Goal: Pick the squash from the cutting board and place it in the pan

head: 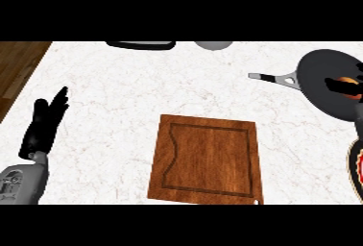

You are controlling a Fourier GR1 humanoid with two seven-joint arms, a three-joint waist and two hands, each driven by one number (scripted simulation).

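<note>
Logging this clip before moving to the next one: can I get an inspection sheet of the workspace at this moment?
Surface: white marble counter, no spills seen.
Job's things: cutting board bare at centre; squash over the pan, far right.
Clutter: dark object and grey round object at the far edge; red and black item cut off at right.
Hands: right hand curled round the squash; left hand open, resting at left.
Cables: nothing seen.
Surroundings: wooden floor at the upper left.

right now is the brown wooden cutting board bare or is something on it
Bare: the brown wooden cutting board shows only its own grain and groove. An orange shape sits over the dark grey pan at the right edge.
</note>
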